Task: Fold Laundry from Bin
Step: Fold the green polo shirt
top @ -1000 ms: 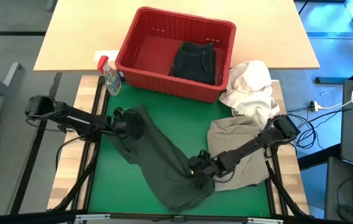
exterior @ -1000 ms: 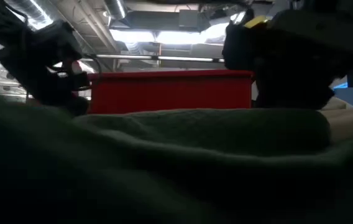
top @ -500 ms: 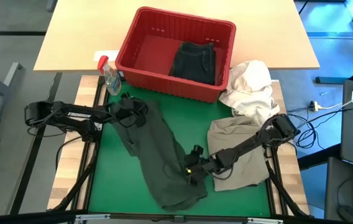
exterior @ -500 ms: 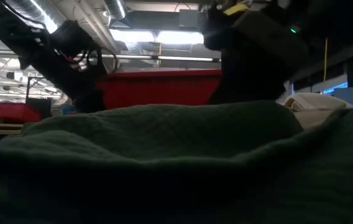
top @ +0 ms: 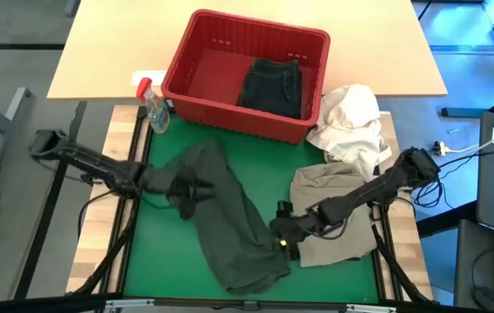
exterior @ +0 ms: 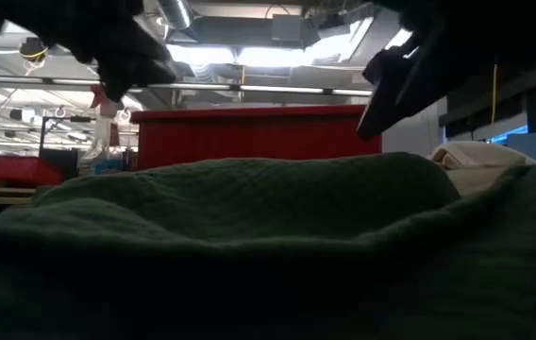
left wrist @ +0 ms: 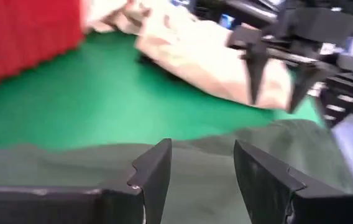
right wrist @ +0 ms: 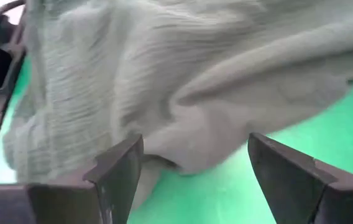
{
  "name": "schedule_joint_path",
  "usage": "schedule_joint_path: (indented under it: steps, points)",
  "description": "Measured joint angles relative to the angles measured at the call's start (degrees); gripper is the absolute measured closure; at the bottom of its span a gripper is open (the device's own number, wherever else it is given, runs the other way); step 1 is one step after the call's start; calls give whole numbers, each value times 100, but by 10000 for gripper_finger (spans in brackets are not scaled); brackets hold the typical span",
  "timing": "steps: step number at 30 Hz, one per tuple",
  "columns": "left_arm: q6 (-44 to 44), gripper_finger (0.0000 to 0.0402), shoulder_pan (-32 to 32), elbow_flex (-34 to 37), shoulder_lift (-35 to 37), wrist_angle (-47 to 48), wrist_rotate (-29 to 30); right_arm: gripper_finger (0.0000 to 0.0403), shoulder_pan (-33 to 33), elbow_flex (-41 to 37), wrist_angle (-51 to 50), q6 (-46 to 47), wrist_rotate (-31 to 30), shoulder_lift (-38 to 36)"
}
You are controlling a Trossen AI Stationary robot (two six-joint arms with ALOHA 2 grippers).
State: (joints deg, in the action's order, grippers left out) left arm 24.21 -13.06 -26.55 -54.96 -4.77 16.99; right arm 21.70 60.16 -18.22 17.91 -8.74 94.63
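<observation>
Two grippers hang over my green mat [top: 156,248], both spread and holding nothing. Nearest me lies the dark olive garment [top: 230,230], stretched diagonally across the mat. My right gripper [top: 283,235] sits at its right edge, fingers apart above the cloth; my left gripper [top: 196,187] hovers over its upper part, jaws likewise apart. Just right of that I see the khaki-beige garment [top: 334,204] under the right arm. Beyond it sits a white cloth bundle [top: 351,117]. Farthest off, the red bin [top: 196,52] stands on the wooden table [top: 108,52] with a dark garment [top: 273,85] inside, a spray bottle [top: 154,109] beside its left corner.
</observation>
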Motion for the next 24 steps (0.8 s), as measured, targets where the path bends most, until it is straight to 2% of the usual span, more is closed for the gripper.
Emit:
schedule_joint_path:
  steps: [5,9,13,17,21,24]
  points:
    - [989,233,-1460,-346,-928,-109,1141,111,397,6,34,3,-3,10]
    - [1634,233,-2149,-810,-2041,-263,1476,111,698,4,-215,-18,-52,-2]
    - [1708,233,-2509,-1653,-3177,-217,1424,111,921,4,-530,-18,-60,-20]
    - [1503,233,-2685,-2617,-4011,206,1095,111,1037,4,-653,24,-57,-20]
    - [1435,233,-2769,-3248,-4413,836,897,111,1057,4,-455,60,-60,-20]
    - [1430,233,-2789,-3350,-4527,832,792,111,1057,4,-289,286,-63,-17]
